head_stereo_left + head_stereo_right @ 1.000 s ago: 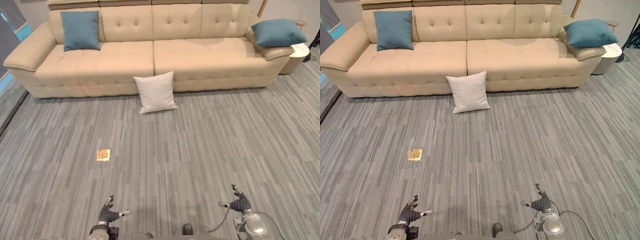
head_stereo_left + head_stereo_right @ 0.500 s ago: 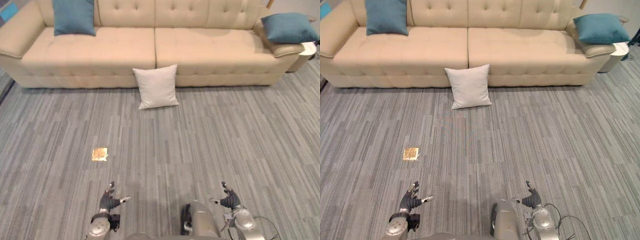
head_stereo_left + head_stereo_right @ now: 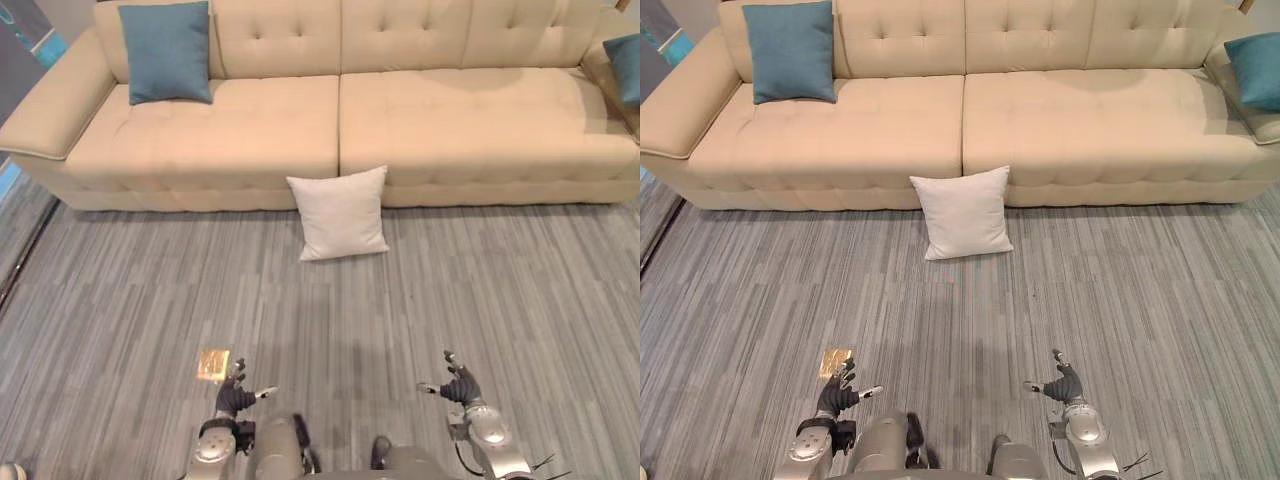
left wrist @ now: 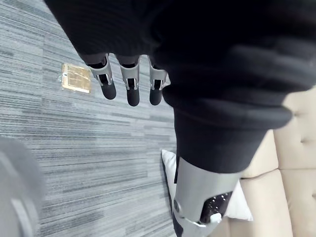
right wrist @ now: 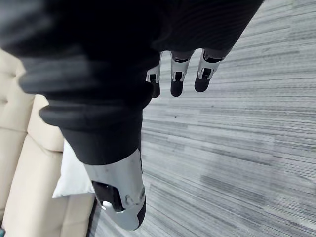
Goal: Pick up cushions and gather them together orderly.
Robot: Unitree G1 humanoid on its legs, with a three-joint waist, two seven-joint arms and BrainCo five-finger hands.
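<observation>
Camera shifted; left robot hand (image 3: 237, 398) and right robot hand (image 3: 462, 388) open, holding nothing.

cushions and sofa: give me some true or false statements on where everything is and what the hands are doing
1. The white square cushion lies on the seat of the beige tufted sofa. False: it stands on the grey striped carpet, leaning against the sofa's front.
2. A teal square cushion leans against the backrest at the sofa's left end. True.
3. A second teal cushion sits at the sofa's right end. True.
4. The left hand is gripping a cushion. False: it and the right hand are open and empty, low over the carpet, well short of the white cushion.
</observation>
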